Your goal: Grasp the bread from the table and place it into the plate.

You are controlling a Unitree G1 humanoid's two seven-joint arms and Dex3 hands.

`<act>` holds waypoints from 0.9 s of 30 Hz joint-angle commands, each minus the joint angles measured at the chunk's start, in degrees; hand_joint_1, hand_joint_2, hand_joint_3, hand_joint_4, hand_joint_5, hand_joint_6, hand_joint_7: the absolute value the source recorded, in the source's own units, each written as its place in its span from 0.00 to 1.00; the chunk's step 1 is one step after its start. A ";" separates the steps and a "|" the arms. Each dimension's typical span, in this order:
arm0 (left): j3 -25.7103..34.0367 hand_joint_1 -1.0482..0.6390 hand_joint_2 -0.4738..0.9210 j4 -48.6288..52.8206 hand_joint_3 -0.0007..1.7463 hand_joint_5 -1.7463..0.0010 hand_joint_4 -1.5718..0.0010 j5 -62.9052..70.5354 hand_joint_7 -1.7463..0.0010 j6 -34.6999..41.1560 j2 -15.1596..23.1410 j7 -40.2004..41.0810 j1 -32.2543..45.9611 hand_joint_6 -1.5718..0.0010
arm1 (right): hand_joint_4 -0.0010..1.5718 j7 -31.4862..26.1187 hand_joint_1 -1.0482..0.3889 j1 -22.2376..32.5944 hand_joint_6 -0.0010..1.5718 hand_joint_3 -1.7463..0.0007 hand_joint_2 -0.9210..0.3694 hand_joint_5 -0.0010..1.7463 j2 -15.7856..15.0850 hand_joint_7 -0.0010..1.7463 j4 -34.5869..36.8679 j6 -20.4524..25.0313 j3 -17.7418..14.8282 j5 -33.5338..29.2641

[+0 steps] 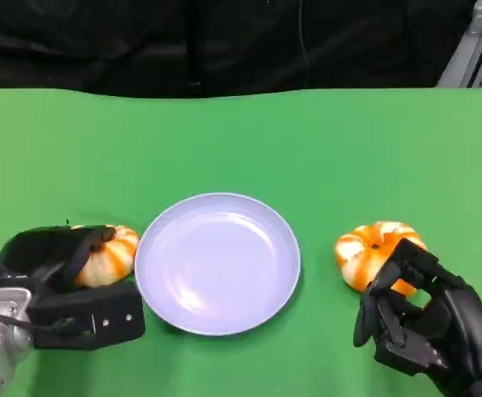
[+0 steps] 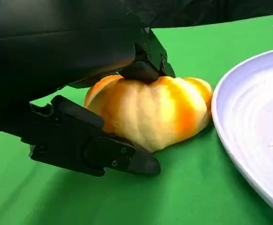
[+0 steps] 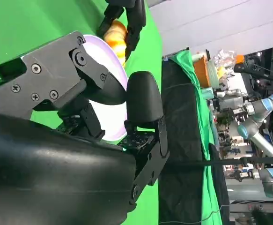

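Left of the plate, left hand grasps one bread roll resting on the table; second roll right of plate, right hand beside it, grip indeterminate; placing pending.

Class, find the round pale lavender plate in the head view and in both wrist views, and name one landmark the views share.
Head view: the round pale lavender plate sits centre, between two breads.
Left wrist view: plate rim at the right edge.
Right wrist view: a sliver behind the right hand's fingers.
Shared landmark: the orange-and-white bread under the left hand.
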 commanded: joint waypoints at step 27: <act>7.07 0.57 0.98 -30.88 0.10 0.00 0.53 -4.60 0.02 8.71 3.60 -3.72 5.93 0.66 | 0.55 0.42 0.64 0.11 0.40 0.33 0.27 1.00 -1.00 0.97 -0.67 0.77 -0.83 1.31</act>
